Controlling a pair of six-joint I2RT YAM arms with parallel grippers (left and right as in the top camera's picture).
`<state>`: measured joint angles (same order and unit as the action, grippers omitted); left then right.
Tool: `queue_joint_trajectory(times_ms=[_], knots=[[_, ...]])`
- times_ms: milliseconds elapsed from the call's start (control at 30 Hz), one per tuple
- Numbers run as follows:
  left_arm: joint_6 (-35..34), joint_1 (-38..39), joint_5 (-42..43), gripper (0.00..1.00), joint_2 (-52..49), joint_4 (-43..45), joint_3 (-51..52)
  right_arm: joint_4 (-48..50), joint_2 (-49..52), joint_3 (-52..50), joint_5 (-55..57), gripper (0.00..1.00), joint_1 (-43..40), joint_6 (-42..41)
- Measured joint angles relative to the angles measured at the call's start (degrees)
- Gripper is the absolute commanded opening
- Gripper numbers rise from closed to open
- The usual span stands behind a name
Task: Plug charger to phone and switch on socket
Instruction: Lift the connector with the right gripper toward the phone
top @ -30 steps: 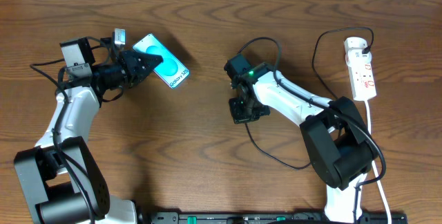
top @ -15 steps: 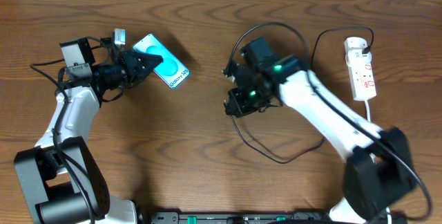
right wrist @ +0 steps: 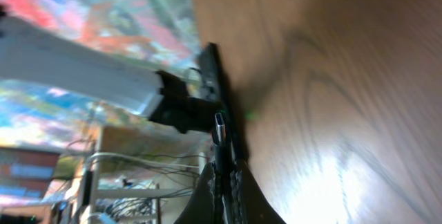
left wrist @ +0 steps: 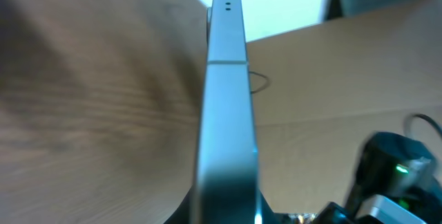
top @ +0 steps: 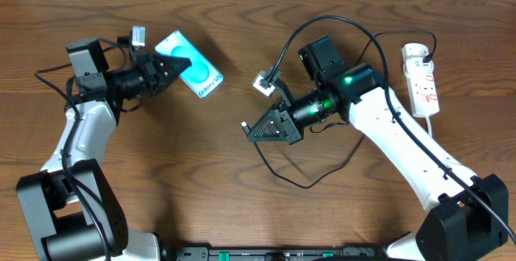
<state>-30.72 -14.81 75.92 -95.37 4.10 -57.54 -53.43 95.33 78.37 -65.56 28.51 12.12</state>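
My left gripper (top: 177,68) is shut on the near long side of the phone (top: 196,72), whose teal screen and white label show in the overhead view. It holds the phone above the table at the upper left. In the left wrist view the phone (left wrist: 226,92) is edge-on between the fingers (left wrist: 224,213). My right gripper (top: 251,128) points left and is shut on the charger, whose connector tip (top: 244,126) sticks out of the fingers. The right wrist view shows that tip (right wrist: 219,123) ahead of the shut fingers (right wrist: 225,179). The black cable (top: 310,182) loops behind. The socket (top: 423,82) lies at the far right.
A white cord (top: 439,172) runs from the socket toward the front edge. The black cable (top: 326,21) passes under the right arm toward the socket's white adapter (top: 415,51). Bare wooden table (top: 234,196) lies between the arms.
My right arm has swung up and left, and its gripper has turned from pointing down to pointing left, carrying the charger tip. My left gripper has shifted the phone slightly.
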Motion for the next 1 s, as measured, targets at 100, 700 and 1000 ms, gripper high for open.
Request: queue_joint_trajectory(times_ms=[100,700,1000], knots=[[-4.35,0.02,2.97,0.07,0.00,6.67,0.02,1.44,0.00,0.00,-3.48,0.01,0.02,1.14],[-46.47,0.02,12.04,0.07,-0.04,48.63,0.37,17.64,0.00,0.00,-6.84,0.01,0.44,-11.06],[-54.21,0.02,12.94,0.07,-0.04,48.87,0.39,18.23,0.00,0.00,-2.62,0.01,1.11,-16.52]])
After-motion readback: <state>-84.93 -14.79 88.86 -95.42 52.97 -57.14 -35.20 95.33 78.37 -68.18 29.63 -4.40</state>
